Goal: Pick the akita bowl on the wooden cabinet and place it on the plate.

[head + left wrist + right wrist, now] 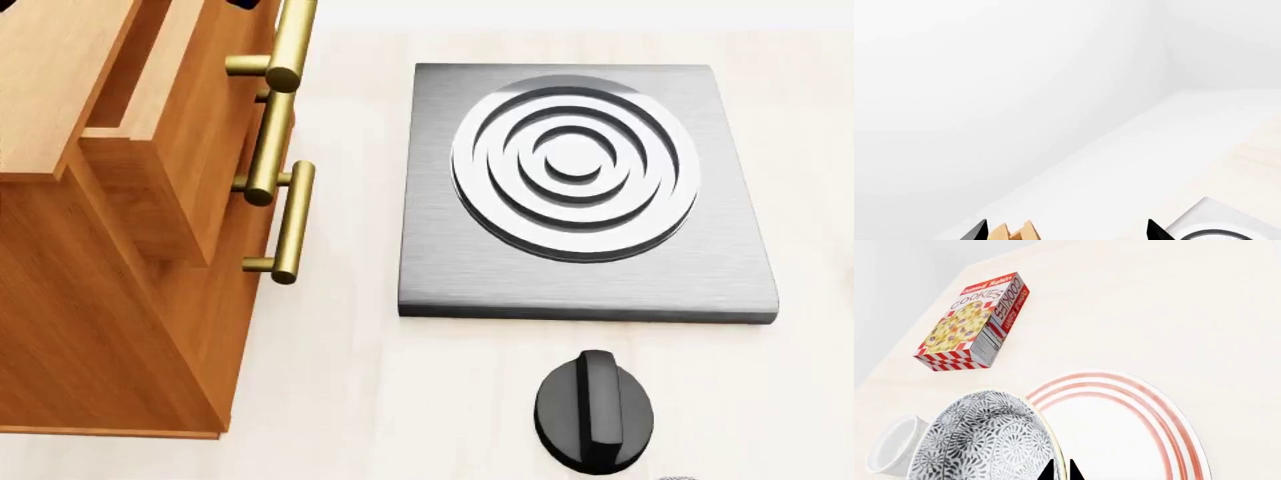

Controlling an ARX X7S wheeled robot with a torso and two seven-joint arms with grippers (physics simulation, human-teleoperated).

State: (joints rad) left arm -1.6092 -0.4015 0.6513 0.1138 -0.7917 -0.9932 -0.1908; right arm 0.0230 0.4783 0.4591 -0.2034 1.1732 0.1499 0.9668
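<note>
In the right wrist view, the akita bowl (987,440), white with dense dark floral speckle, hangs tilted beside the plate (1134,430), a wide white plate with red-pink rings. My right gripper (1061,471) is shut on the bowl's rim, one black fingertip on each side. Whether the bowl touches the plate cannot be told. The wooden cabinet (94,230), orange-brown with brass handles, fills the head view's left; no bowl shows on it there. My left gripper (1066,231) is open, fingertips far apart, nothing between them. Of the grippers, only black tips show in the head view, at its top left edge.
A grey square burner (581,190) with rings lies right of the cabinet, a black knob (597,408) in front of it. A plain white cup (891,450) stands beside the bowl. A cookie box (974,322) lies farther out on the pale counter.
</note>
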